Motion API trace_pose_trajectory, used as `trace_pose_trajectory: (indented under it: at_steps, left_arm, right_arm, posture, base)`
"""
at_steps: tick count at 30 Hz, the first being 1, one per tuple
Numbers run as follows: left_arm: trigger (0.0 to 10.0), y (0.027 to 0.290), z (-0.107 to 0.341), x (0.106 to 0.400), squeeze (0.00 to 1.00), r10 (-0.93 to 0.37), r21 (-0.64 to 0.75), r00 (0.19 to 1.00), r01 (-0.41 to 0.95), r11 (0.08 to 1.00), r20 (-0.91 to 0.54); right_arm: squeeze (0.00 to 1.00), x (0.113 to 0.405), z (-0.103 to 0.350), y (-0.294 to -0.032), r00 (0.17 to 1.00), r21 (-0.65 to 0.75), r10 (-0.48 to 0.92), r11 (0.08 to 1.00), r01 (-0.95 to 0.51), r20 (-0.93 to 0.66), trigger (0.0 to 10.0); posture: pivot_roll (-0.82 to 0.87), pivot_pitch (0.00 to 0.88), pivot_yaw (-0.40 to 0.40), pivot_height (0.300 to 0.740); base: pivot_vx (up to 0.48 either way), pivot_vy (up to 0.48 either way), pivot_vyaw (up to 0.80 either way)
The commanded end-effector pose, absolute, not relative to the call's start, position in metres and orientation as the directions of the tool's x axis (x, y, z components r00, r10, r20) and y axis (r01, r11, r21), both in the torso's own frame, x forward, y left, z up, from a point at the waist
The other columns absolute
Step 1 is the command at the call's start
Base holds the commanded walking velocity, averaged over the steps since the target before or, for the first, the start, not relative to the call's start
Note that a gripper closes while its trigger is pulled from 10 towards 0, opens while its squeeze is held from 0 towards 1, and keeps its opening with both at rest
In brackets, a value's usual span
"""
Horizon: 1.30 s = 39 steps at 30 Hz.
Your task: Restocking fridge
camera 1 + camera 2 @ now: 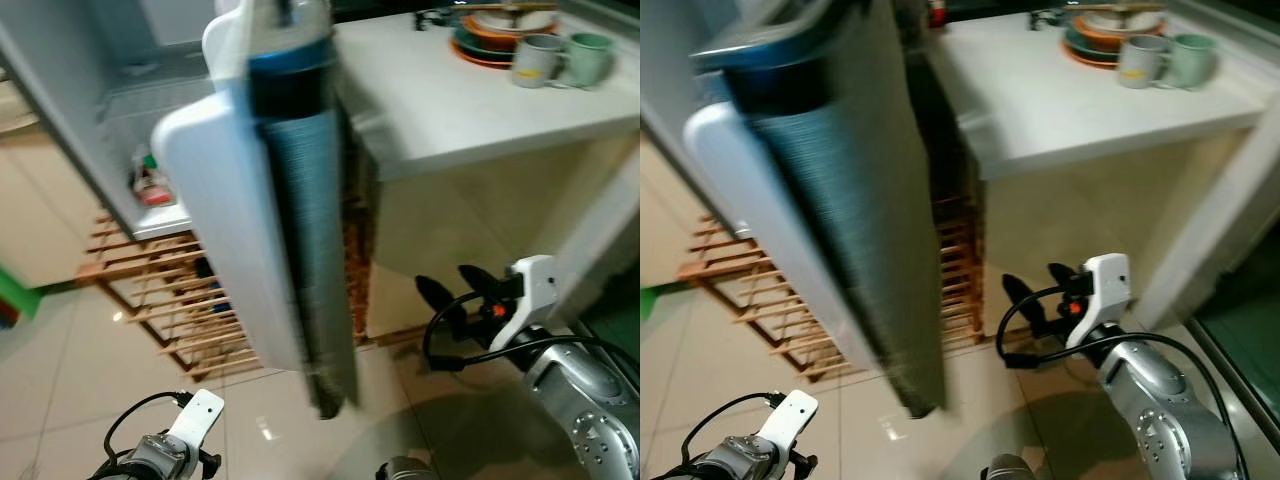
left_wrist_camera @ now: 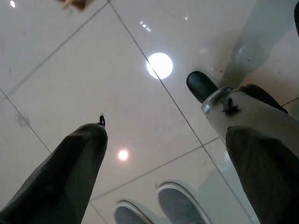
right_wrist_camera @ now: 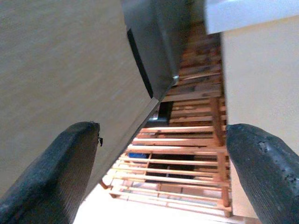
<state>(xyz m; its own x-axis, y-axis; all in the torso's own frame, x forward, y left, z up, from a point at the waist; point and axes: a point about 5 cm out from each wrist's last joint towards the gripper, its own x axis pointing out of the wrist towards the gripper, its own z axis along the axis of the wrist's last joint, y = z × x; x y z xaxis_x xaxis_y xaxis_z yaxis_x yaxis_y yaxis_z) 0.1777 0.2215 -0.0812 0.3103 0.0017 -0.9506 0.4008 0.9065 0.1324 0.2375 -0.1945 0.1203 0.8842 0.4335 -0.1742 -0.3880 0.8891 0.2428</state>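
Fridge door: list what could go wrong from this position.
1. The fridge door stands swung out, edge-on, between the grippers; if it swings, it may strike the right gripper, open beside it.
2. The eye views are blurred, so reaching now risks a misjudged grab.
3. The wooden rack sits low by the fridge; a step forward could catch it. The left gripper hangs open over the floor.

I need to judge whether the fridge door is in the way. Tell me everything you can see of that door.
The fridge door is open, swung out toward the camera and seen almost edge-on, blurred. Its inner side looks white and smooth with rounded corners; the outer skin is grey with a bluish band near the top. It hangs between the fridge interior on the robot's left and the white counter on its right, above the wooden rack. The right hand is low beside it, apart from it, fingers open.
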Motion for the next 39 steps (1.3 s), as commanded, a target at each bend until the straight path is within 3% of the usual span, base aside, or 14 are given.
trace_pose_trajectory:
  at_steps: [1, 7, 11, 19, 23, 25, 32, 39]
  left_arm:
    - [10.0, 0.223, -0.079, 0.181, 0.00, 0.001, 0.135, 0.309, 0.412, 0.901, -0.951]
    - [10.0, 0.217, -0.078, 0.186, 0.00, -0.020, 0.110, 0.302, 0.405, 0.908, -0.953]
    - [10.0, 0.207, -0.069, 0.208, 0.00, -0.043, 0.105, 0.396, 0.345, 0.933, -0.917]
    - [10.0, 0.191, -0.054, 0.237, 0.00, -0.077, 0.096, 0.467, 0.336, 0.937, -0.881]
    - [10.0, 0.190, -0.063, 0.223, 0.00, -0.097, 0.061, 0.455, 0.320, 0.945, -0.885]
    - [10.0, 0.187, -0.062, 0.224, 0.00, -0.103, 0.056, 0.458, 0.322, 0.945, -0.883]
    - [10.0, 0.163, -0.051, 0.245, 0.00, -0.182, 0.021, 0.515, 0.364, 0.931, -0.838]
    - [10.0, 0.124, -0.020, 0.284, 0.00, -0.299, 0.110, 0.602, 0.547, 0.830, -0.741]
  right_arm:
    - [0.00, 0.239, 0.117, -0.193, 0.879, 0.237, 0.432, 0.893, -0.384, -0.205, 10.0]
    - [0.00, 0.245, 0.112, -0.194, 0.897, 0.206, 0.386, 0.916, -0.344, -0.216, 10.0]
    - [0.00, 0.261, 0.110, -0.208, 0.960, 0.111, 0.202, 0.977, -0.184, -0.191, 10.0]
    - [0.00, 0.281, 0.107, -0.199, 0.979, 0.090, 0.124, 0.990, -0.110, -0.162, 10.0]
    - [0.00, 0.293, 0.112, -0.168, 0.972, 0.137, 0.214, 0.970, -0.200, -0.101, 10.0]
    - [0.00, 0.294, 0.113, -0.165, 0.970, 0.139, 0.225, 0.968, -0.211, -0.093, 10.0]
    - [0.00, 0.299, 0.108, -0.148, 0.947, 0.126, 0.303, 0.949, -0.289, -0.106, 10.0]
    - [0.00, 0.299, 0.107, -0.135, 0.919, 0.116, 0.380, 0.923, -0.367, -0.110, 10.0]
  posture:
    - [-0.16, 0.000, 0.108, 0.740]
    - [-0.14, 0.000, 0.108, 0.740]
    - [-0.12, 0.000, 0.092, 0.740]
    - [-0.07, 0.000, 0.081, 0.740]
    - [-0.05, 0.000, 0.074, 0.740]
    - [-0.05, 0.000, 0.074, 0.740]
    - [-0.04, 0.000, 0.055, 0.740]
    - [-0.04, 0.000, 0.050, 0.740]
  base:
    - [0.000, 0.000, 0.00]
    - [0.000, 0.000, 0.00]
    - [0.000, 0.000, 0.00]
    - [0.000, 0.000, 0.00]
    - [0.000, 0.000, 0.00]
    - [0.000, 0.000, 0.00]
    - [0.000, 0.000, 0.00]
    - [0.000, 0.000, 0.00]
